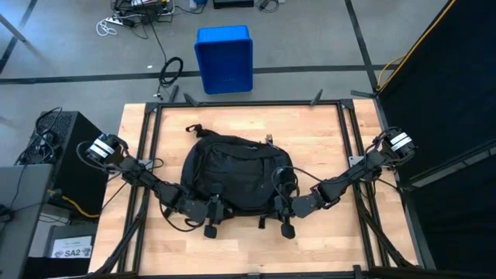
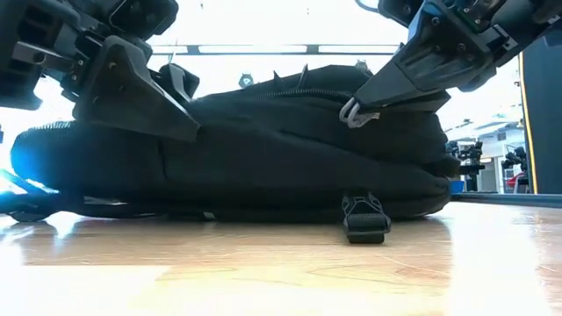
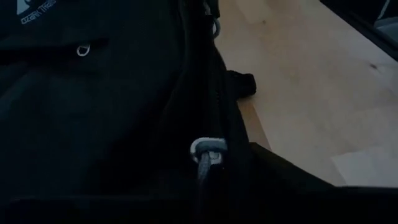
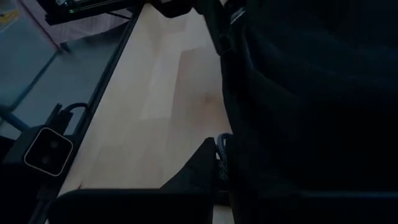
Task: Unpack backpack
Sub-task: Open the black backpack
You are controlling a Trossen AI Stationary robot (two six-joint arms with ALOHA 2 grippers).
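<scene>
From the high view, the backpack (image 1: 236,174) is being seen lying flat in the middle of the desk (image 1: 325,132), both arms being brought in low at its near edge. The left gripper (image 1: 211,219) is being held at the pack's near left corner, the right gripper (image 1: 287,218) at its near right corner, so that the pack lies between and just beyond the two sets of jaws. A blue plastic bin (image 1: 225,58) is being left on the floor well beyond the desk, probably as the place for what comes out.

In the low view, the right jaws are being kept fully closed on a pale zip pull (image 2: 351,112) near the top of the pack's right side, apparently to draw the zipper along. The left jaws are being pressed against the pack's upper left; how wide they stand cannot be told here. A strap buckle (image 2: 365,218) is resting on the desk below the right jaws.

In the left wrist view, a corded zip pull (image 3: 208,152) is lying just ahead of the left jaws; whether it is being gripped cannot be told.

In the right wrist view, a cord (image 4: 221,155) is being pinched in the closed jaws, the pack's dark fabric lying right beside them.
</scene>
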